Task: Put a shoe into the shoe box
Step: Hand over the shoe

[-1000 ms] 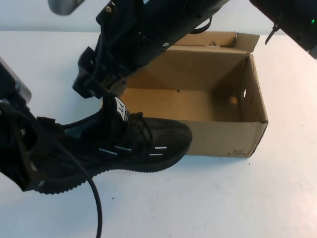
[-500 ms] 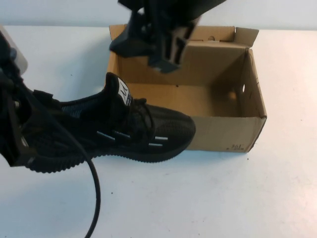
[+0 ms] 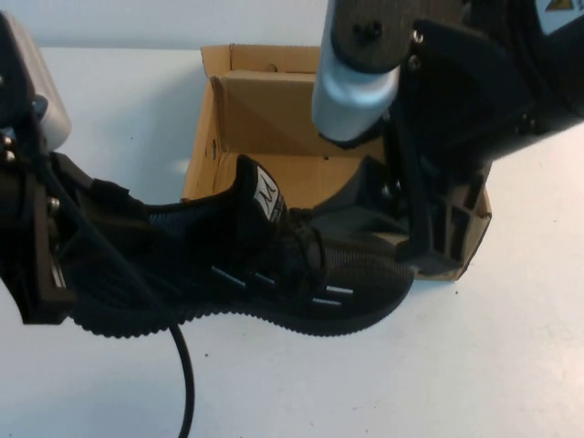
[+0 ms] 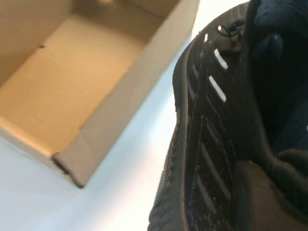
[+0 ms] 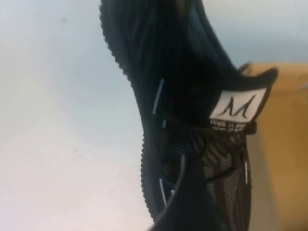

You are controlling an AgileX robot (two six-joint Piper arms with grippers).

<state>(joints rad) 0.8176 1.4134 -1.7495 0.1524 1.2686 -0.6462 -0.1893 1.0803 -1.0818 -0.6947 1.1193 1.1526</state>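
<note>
Because the shoe (image 3: 246, 274) has yet to clear the near wall of the shoe box (image 3: 239, 100), it is held at its heel, at the left of the frame, by the clamped left gripper (image 3: 50, 265), its toe pointing to the right. The right gripper (image 3: 429, 233) is spread wide beside the toe, gripping nothing. Black mesh, silver dashes and a white tongue tag are seen.

Right end effector (image 3: 429, 246) is blocking the box (image 3: 237, 100) opening's right half; shoe (image 3: 246, 274) is crossing the front wall; left half is sitting clear.
</note>
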